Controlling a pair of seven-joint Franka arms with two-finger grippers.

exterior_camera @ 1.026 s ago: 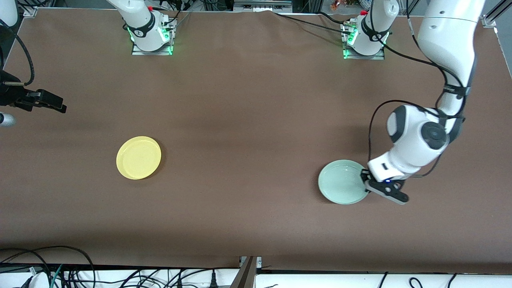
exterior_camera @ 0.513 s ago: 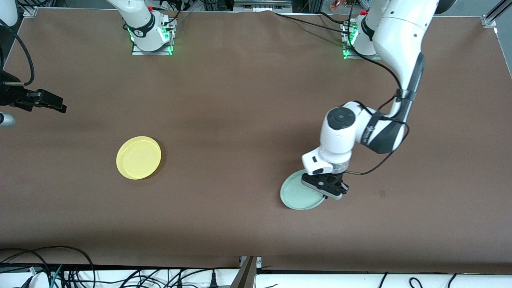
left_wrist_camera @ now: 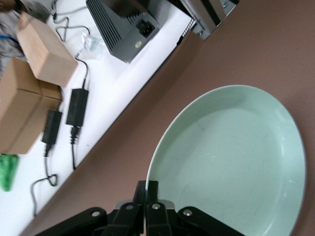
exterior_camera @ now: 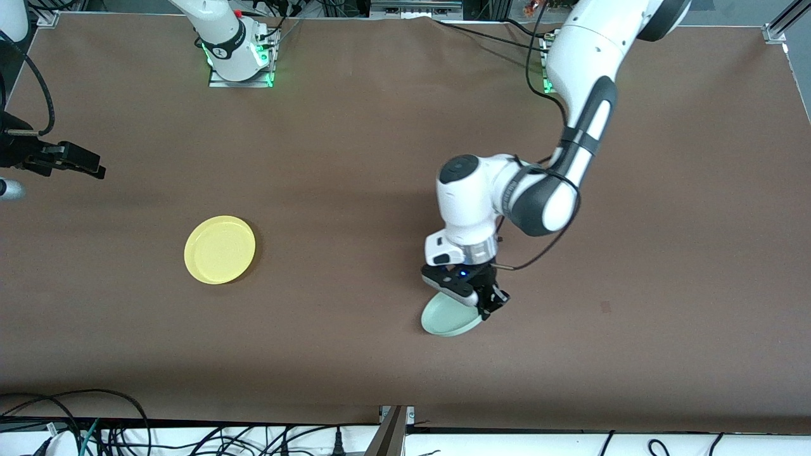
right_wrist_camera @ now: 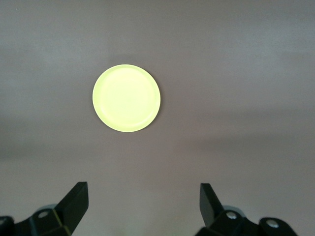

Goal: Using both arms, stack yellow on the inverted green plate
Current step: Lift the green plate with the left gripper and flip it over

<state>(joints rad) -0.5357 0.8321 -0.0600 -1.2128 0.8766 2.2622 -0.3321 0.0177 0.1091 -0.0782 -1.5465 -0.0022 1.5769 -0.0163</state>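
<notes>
The pale green plate (exterior_camera: 445, 320) hangs tilted above the brown table, near its middle. My left gripper (exterior_camera: 485, 307) is shut on its rim. In the left wrist view the fingers (left_wrist_camera: 158, 191) pinch the rim of the green plate (left_wrist_camera: 231, 162), whose hollow side faces the camera. The yellow plate (exterior_camera: 220, 249) lies flat, hollow side up, toward the right arm's end of the table. My right gripper (exterior_camera: 89, 166) waits open and empty, high over that end. The right wrist view shows the yellow plate (right_wrist_camera: 126, 104) below the wide-open right gripper (right_wrist_camera: 142, 196).
The brown table (exterior_camera: 355, 164) ends in an edge with cables (exterior_camera: 95, 430) nearest the front camera. The left wrist view shows cardboard boxes (left_wrist_camera: 29, 93) and a grey power unit (left_wrist_camera: 125, 24) off the table.
My left arm has carried the green plate from its own end of the table toward the middle, lifting and tilting it. The right arm and the yellow plate have not moved.
</notes>
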